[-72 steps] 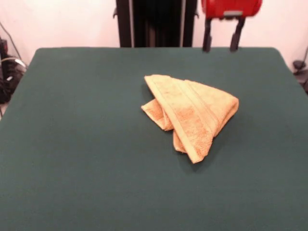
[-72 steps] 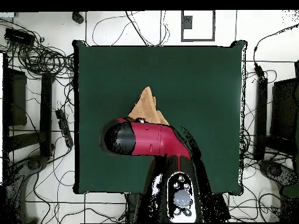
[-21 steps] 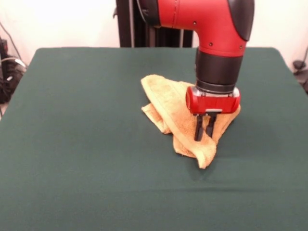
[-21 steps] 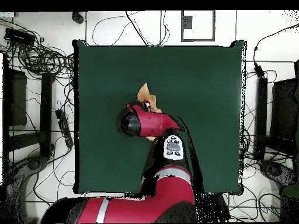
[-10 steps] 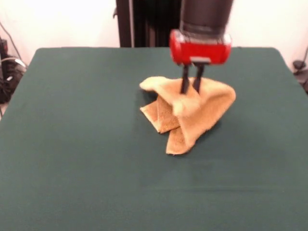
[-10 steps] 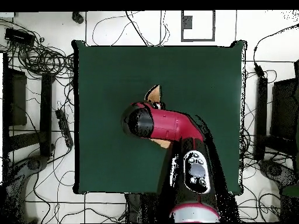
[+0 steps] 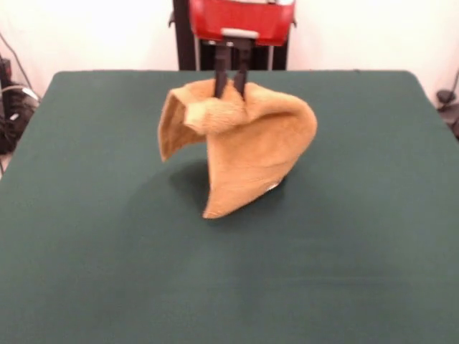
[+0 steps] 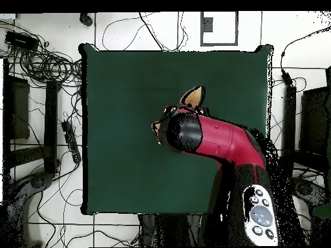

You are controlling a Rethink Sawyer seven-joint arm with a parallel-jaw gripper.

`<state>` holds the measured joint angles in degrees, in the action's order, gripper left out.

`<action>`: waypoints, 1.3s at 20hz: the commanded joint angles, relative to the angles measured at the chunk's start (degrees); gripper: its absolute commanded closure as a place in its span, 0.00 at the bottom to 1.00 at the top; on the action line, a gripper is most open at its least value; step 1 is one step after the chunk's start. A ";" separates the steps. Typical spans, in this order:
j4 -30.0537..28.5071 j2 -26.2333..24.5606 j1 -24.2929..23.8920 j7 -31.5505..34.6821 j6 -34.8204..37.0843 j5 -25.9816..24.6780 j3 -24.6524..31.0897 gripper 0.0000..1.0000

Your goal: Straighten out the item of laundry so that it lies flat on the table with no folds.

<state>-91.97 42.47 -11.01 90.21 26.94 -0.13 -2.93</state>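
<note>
- Since half a second ago, the towel point(image 7: 244, 147) has been carried up and toward the left of the front view, and only its lower tip is now seen touching the table point(image 7: 86, 236).
- Compared with the frame 3.6 s back, when the cloth lay folded on the felt with the arm drawn away, it is now hung up in the air.
- At the left of the front view, a curled flap of the orange-tan cloth is seen hanging free above the green surface.
- At the middle, the gripper point(image 7: 231, 87) is closed narrowly on a bunched top fold of the towel, its two dark fingers point(image 7: 221, 77) close together and sunk into the cloth.
- Below the pinch, the cloth is draped in a cone down to a point, with a shadow cast on the felt beside it.
- A small white label is glimpsed at the lower right edge of the cloth.
- In the overhead view, the red and black arm point(image 8: 213, 139) is seen covering most of the towel point(image 8: 192, 97), with one tan corner showing beyond it near the middle of the table point(image 8: 116, 97).
</note>
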 commanded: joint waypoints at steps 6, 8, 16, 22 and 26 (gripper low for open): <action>12.17 -3.63 -3.62 -8.14 14.22 -4.11 10.51 1.00; 15.44 -4.06 -3.75 -8.93 17.36 -4.81 11.08 1.00; 22.43 -4.34 -4.69 -9.40 25.08 -6.92 14.00 1.00; 24.69 -3.14 -5.14 -8.92 29.79 -7.52 15.06 1.00; 24.46 -2.35 -4.93 -8.07 29.11 -8.06 15.28 1.00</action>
<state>-69.12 41.25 -16.84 90.21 49.62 -6.85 4.90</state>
